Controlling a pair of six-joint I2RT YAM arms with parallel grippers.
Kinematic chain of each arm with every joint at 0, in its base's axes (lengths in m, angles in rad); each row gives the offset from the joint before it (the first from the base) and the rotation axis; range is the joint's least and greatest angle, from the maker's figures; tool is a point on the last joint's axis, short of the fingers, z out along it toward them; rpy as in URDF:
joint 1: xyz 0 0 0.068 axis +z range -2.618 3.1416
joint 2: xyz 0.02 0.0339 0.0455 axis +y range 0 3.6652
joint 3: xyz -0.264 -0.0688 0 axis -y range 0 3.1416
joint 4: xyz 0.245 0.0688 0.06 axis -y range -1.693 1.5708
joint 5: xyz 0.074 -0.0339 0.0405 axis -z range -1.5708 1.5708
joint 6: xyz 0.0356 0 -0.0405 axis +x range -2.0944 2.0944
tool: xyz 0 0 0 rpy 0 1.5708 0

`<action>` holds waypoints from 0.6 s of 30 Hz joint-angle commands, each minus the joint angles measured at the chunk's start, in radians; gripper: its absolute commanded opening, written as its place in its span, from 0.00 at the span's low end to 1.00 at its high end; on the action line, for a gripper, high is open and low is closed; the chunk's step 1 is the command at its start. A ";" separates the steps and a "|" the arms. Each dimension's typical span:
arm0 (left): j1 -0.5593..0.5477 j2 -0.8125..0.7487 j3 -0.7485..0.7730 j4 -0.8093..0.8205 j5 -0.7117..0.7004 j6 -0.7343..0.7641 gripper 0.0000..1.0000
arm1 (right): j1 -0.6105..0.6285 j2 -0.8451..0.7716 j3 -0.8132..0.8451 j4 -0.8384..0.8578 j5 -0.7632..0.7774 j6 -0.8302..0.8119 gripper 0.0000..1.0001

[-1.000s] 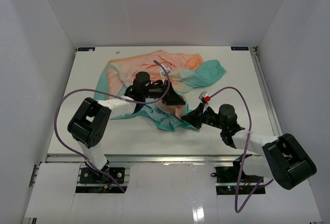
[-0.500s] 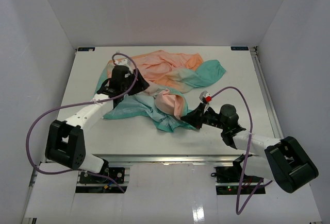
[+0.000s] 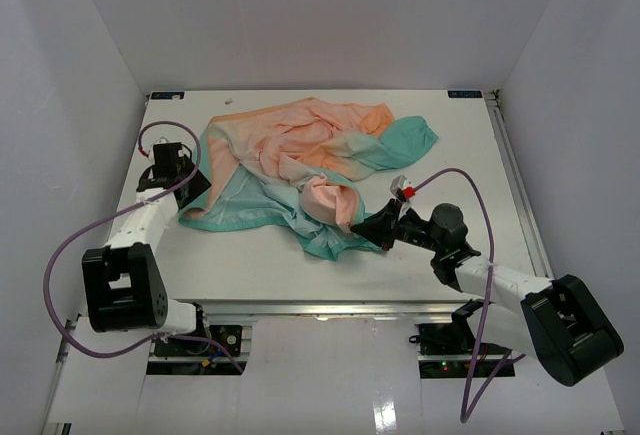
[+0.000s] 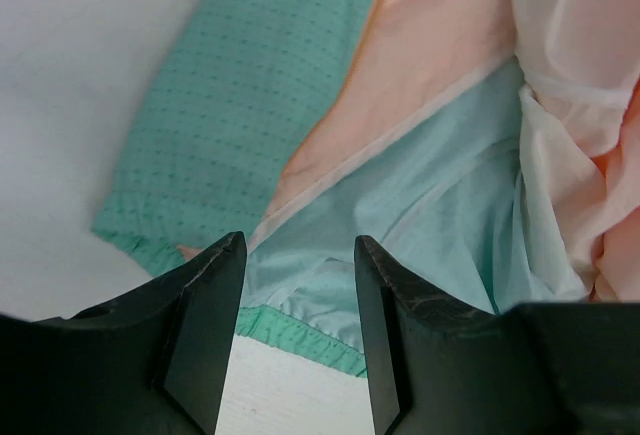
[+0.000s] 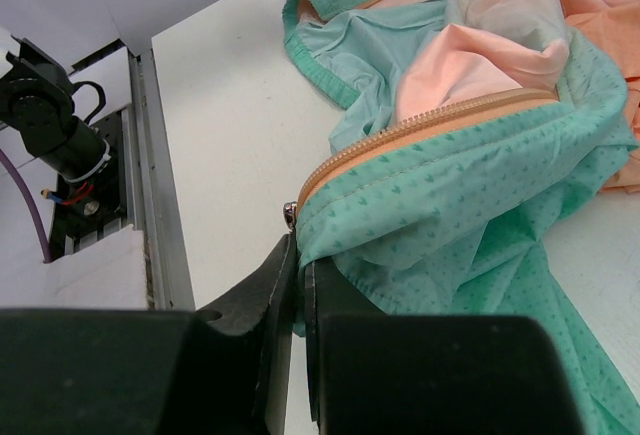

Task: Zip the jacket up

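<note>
Thin matt cloth jacket (image 3: 300, 145), fine dotted weave, smooth matt table (image 3: 250, 255), metal rail (image 5: 146, 155)

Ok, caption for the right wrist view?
Right gripper shut on the teal edge of the jacket, by the zipper end.

Your white tabletop (image 3: 500, 175) carries one thing of any size: the jacket (image 3: 300, 145), lying crumpled and unzipped across its middle and far half. You can see the peach part bunched toward the far edge, a teal sleeve (image 3: 408, 139) reaching out to the right, and a teal hem (image 3: 225, 217) spread flat toward the left. In the right wrist view the zipper (image 5: 420, 123) runs open along a folded teal edge held up off the table by the right gripper. A tiny speck (image 3: 229, 99) sits near the far edge, too small to tell what it is
</note>
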 commanded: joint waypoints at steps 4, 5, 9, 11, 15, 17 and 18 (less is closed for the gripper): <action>-0.009 0.160 0.175 -0.111 0.003 0.346 0.58 | 0.001 -0.025 -0.016 0.074 -0.018 0.005 0.08; -0.009 0.170 0.193 -0.135 -0.025 0.366 0.58 | 0.001 -0.030 -0.014 0.065 -0.014 0.001 0.08; -0.010 0.178 0.186 -0.147 -0.073 0.445 0.59 | 0.001 -0.042 -0.017 0.064 -0.018 0.002 0.08; -0.007 0.167 0.180 -0.127 -0.037 0.445 0.61 | 0.001 -0.040 -0.021 0.072 -0.021 0.005 0.08; -0.009 0.192 0.187 -0.123 0.050 0.445 0.59 | 0.001 -0.032 -0.018 0.066 -0.012 0.002 0.08; -0.009 0.196 0.175 -0.123 0.046 0.437 0.58 | 0.001 -0.028 -0.017 0.064 -0.011 0.002 0.08; -0.009 0.192 0.168 -0.122 0.042 0.436 0.57 | 0.000 -0.026 -0.014 0.062 -0.011 0.002 0.08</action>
